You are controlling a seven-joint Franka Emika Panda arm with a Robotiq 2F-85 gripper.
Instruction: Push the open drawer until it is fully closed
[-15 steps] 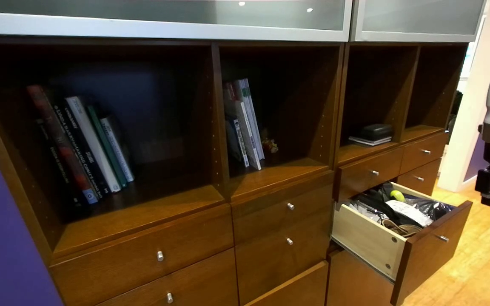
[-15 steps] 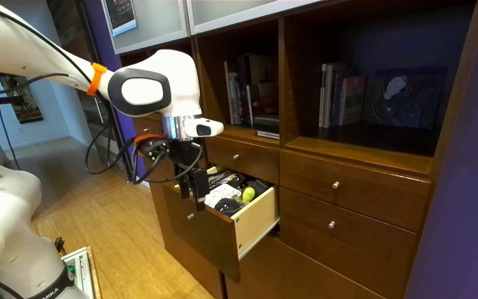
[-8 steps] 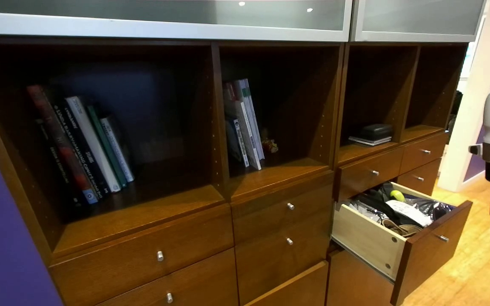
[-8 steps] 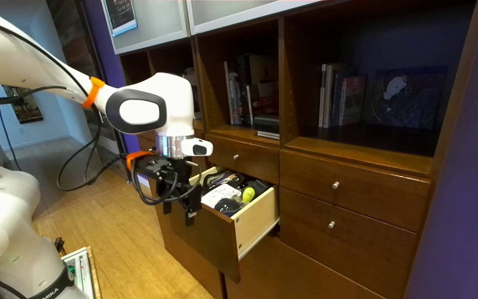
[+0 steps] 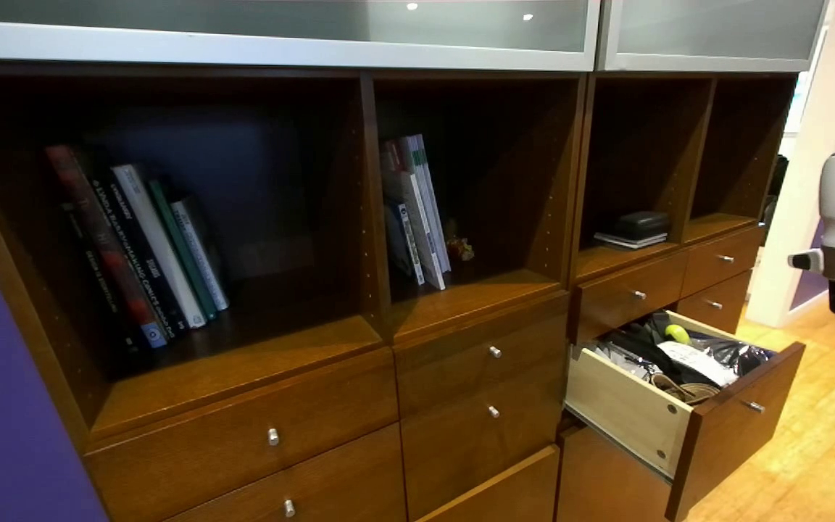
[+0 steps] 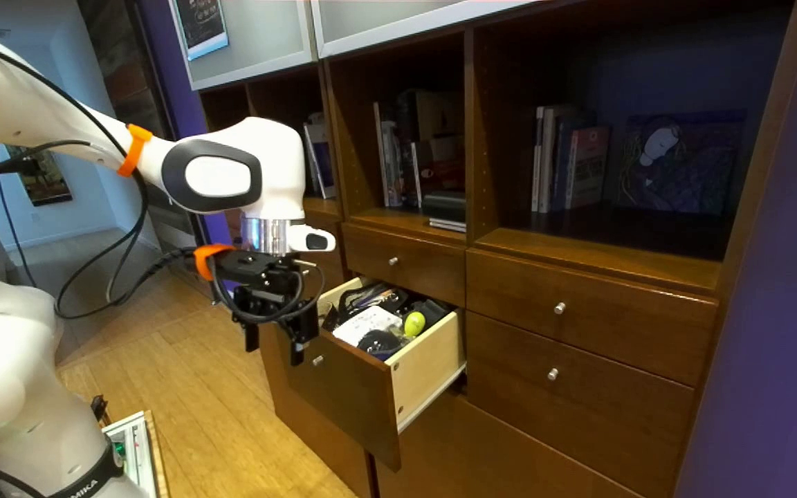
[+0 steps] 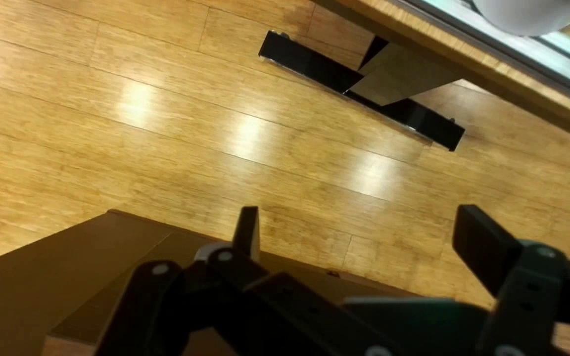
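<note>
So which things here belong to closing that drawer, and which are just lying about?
For the job: the open drawer; the robot's hand.
Just lying about: the leaning books; the boxy black item; the lime-green roundish thing inside the drawer.

In an exterior view I read LYNDA BARRY and MAKING COMICS, in white capitals, running down a black book [image 5: 130, 250], and DESIGN IS STORYTELLING down a thinner book [image 5: 101, 279] to its left in that view. In an exterior view, too, the black band [image 6: 104, 470] round my arm's base [image 6: 80, 422] gave me the white letters MIKA. The lettering on the red book [image 5: 107, 239] between those two, on the narrow pale book [image 5: 198, 250] further right and on the dark poster [image 6: 199, 26] was too small or blurred for me to make out.
</note>
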